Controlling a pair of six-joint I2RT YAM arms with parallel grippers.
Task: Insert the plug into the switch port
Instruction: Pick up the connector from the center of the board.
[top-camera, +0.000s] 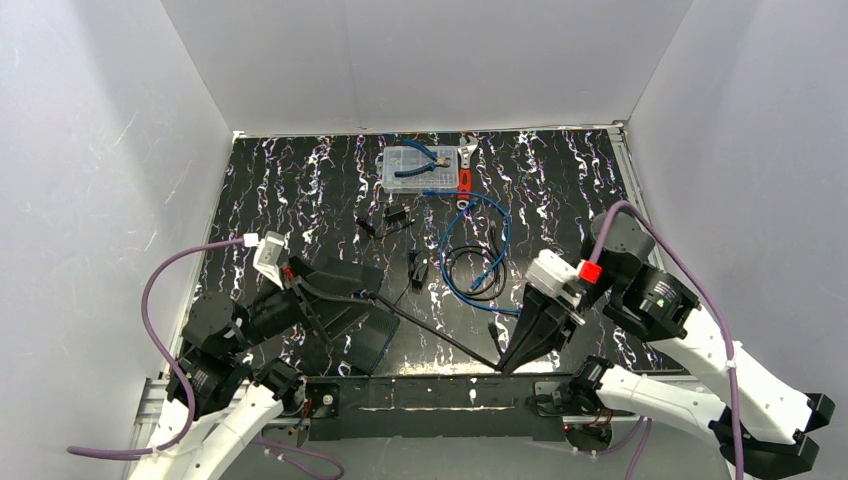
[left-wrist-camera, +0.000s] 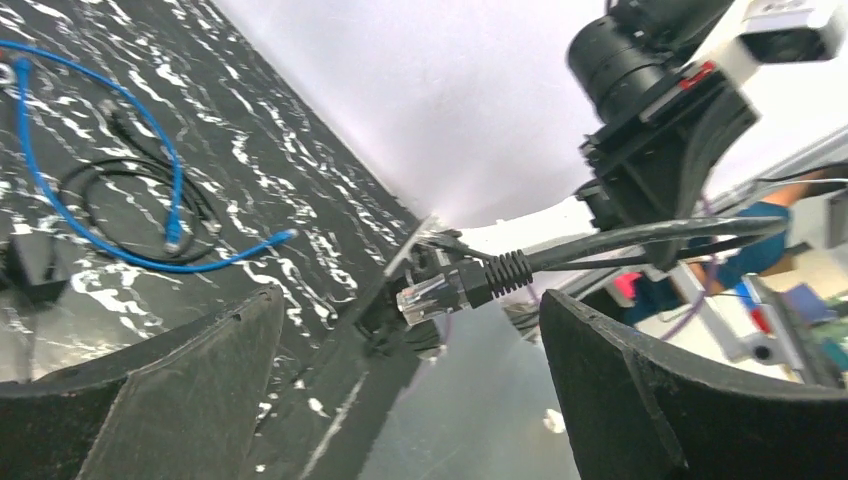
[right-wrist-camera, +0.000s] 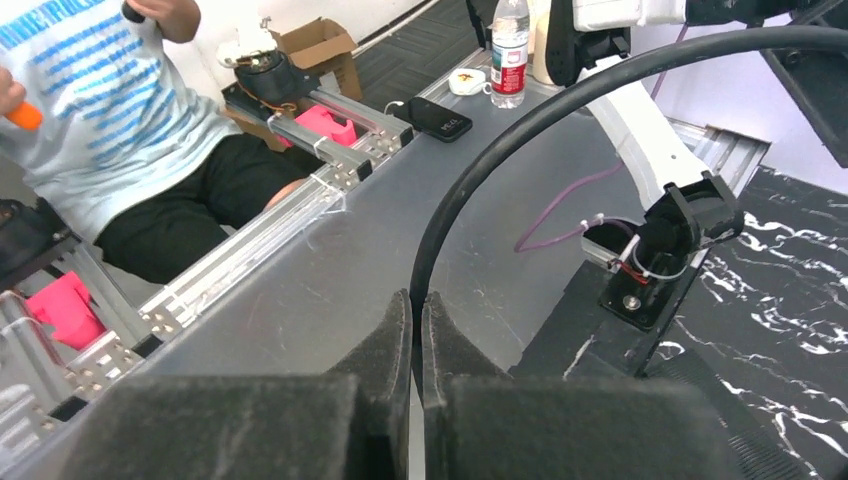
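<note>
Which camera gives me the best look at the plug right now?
Left wrist: the clear plug is close up, mid-frame. Top external shows it only as a tiny dark tip; right wrist shows just the black cable pinched in the right gripper, no plug.

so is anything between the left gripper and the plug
Nothing visible. In the left wrist view the plug shows in the gap between the fingers of the open left gripper, touching neither. The right gripper is shut on its black cable.
</note>
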